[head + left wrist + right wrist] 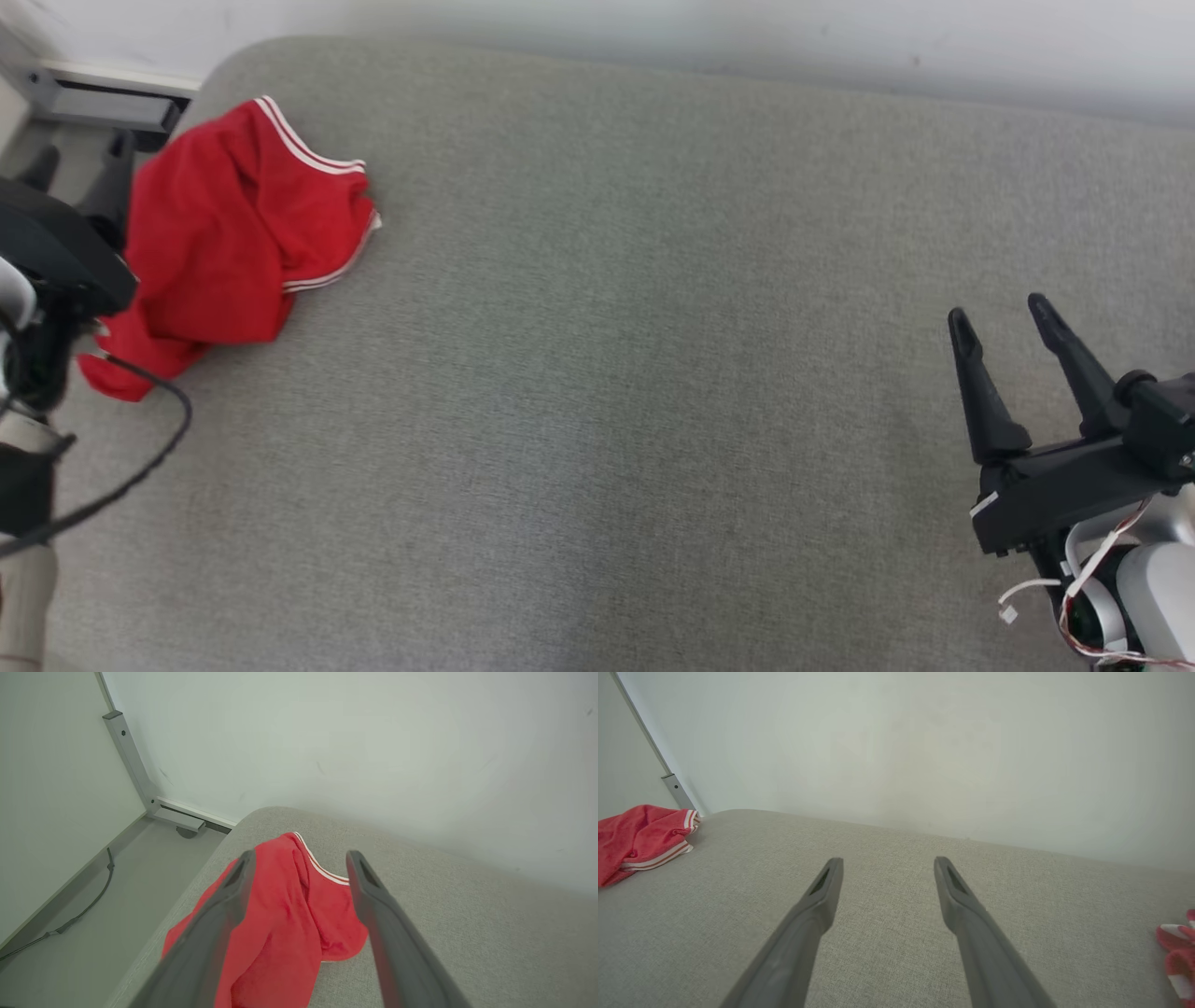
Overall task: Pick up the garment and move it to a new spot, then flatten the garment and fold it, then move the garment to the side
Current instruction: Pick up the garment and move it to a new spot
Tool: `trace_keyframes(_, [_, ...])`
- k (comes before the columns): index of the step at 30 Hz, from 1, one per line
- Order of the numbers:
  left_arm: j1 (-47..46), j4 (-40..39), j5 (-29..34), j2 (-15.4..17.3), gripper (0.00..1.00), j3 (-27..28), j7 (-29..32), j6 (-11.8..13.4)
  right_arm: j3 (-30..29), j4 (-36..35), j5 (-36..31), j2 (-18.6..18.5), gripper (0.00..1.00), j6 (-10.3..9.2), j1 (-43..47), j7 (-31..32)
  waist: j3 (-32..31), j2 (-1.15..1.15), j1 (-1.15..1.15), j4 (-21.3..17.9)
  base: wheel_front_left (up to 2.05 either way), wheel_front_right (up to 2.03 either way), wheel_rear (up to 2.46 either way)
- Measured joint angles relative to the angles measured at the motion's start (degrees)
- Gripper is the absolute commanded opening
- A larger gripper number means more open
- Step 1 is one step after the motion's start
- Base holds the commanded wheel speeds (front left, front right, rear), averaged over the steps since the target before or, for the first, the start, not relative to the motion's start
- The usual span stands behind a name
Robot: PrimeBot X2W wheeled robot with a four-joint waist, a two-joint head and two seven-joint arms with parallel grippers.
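A crumpled red knit garment with white striped trim (219,233) lies in the upper left of the head view, bunched at the rounded corner of the grey fabric-covered tabletop (616,392). Its lower fold reaches the tabletop's left edge. That heaped, off-centre position probably explains the first step: there is too little room at the corner to spread the garment out, so it has to be carried to the open middle.

The left end effector (301,858) hangs above the garment with its two dark fingers spread wide. In the left wrist view the red cloth shows between them, untouched, which suggests the arm is lined up for a downward pinch on the raised folds.

The right end effector (1001,317) sits at the lower right of the head view, well apart from the garment. It is also wide apart and holds nothing, and is probably kept out of the way until flattening calls for two grips.

A scrap of red-and-white cloth (1176,947) shows at the lower right edge of the right wrist view; what it is cannot be told.
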Motion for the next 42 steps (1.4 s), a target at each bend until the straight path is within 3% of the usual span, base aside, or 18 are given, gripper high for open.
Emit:
trace_keyframes(12, [-6.9, 11.8, 0.0, 3.5, 1.0, -2.5, 6.1, -0.2, -1.1, -2.1, -1.3, -2.0, 1.0, -0.16, -1.5, 1.8, 6.2, 0.0, 0.0, -3.8, 0.0, 0.0, 0.0])
trace_keyframes(20, [-8.7, 19.2, -0.8, 3.8, 1.0, -3.6, 12.6, -0.2, -1.3, -3.3, -1.5, -2.8, 1.0, -0.34, -3.6, 2.8, 8.9, 0.0, -0.01, -6.2, 0.0, 0.0, 0.0])
trace_keyframes(28, [-9.4, 22.7, -3.2, 3.9, 1.0, -3.8, 15.1, -0.2, -2.0, -5.0, -1.9, -3.4, 1.0, -0.58, -3.6, 3.8, 11.2, 0.0, -0.01, -7.6, 0.0, 0.0, 0.0])
trace_keyframes(30, [-9.5, 23.0, -3.3, 3.3, 0.02, -4.3, 15.3, -0.2, -2.4, -5.3, -1.9, -3.5, 1.0, -0.59, -3.6, 3.8, 11.7, 0.0, -0.01, -7.7, 0.0, 0.0, 0.0])
trace_keyframes(42, [-12.5, 20.8, -4.6, 2.8, 0.0, -9.4, 14.9, -0.2, -2.1, -3.0, -2.3, -3.1, 1.0, -0.96, -3.9, 4.0, 10.7, 0.0, -0.01, -6.7, 0.0, 0.0, 0.0])
